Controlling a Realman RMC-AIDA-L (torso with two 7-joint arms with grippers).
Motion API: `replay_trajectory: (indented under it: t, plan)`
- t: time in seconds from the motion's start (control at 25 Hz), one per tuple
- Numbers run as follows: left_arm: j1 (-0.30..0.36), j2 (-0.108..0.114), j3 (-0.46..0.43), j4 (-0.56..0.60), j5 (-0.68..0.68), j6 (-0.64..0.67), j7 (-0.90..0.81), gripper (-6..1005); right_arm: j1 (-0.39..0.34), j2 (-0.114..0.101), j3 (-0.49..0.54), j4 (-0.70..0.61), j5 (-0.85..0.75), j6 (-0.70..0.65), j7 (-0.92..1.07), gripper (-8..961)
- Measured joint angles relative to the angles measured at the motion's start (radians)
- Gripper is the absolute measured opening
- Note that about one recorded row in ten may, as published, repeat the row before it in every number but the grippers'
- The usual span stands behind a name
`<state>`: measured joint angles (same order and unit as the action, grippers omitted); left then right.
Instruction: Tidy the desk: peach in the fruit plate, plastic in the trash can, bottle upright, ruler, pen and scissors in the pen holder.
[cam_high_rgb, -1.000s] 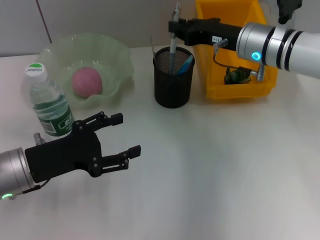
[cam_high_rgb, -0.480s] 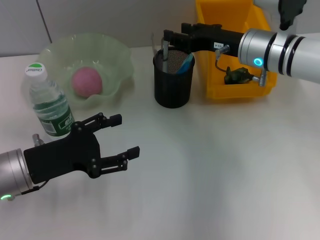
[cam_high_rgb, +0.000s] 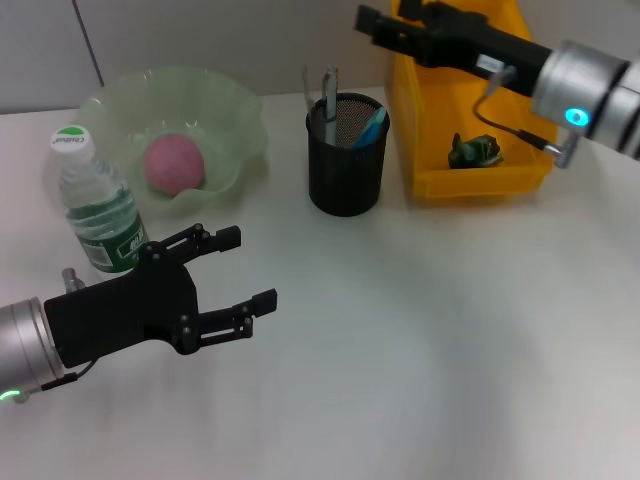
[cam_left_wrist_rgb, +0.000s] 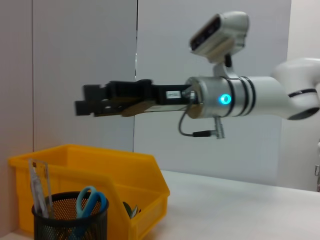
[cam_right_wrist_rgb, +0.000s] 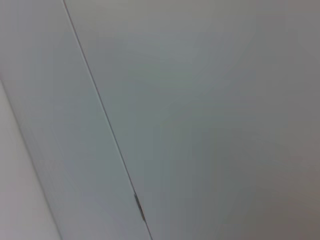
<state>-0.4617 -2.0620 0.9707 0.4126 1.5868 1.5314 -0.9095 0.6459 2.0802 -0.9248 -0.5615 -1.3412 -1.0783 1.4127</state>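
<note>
The right gripper hangs above the pen holder, fingers apparently empty; the left gripper rests spread wide, idle.

Place: a robot test room or lab set up as an office desk.
Surface: a plain white counter, bare of any household finish.
Walls: pale grey panels with thin vertical seams, no windows or decoration in view.
Office signs: a black mesh pen holder with blue-handled scissors and a clear ruler standing in it.
Lab signs: a yellow plastic bin of the storage kind, and two robot arms with lit status rings over the counter.
</note>
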Motion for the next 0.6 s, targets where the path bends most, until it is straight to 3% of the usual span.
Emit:
replay_trajectory:
  t: [0.32, 0.6]
  plan:
    - [0.0, -0.003, -0.002, -0.008, -0.007, 0.029, -0.045, 861, -0.116, -0.033, 0.024, -0.004, 0.02, -0.298, 0.002, 829]
    - [-0.009, 0.0, 0.004, -0.005, 0.006, 0.074, -0.138, 861, -0.187, -0.114, 0.025, 0.034, -0.082, -0.519, -0.004, 831]
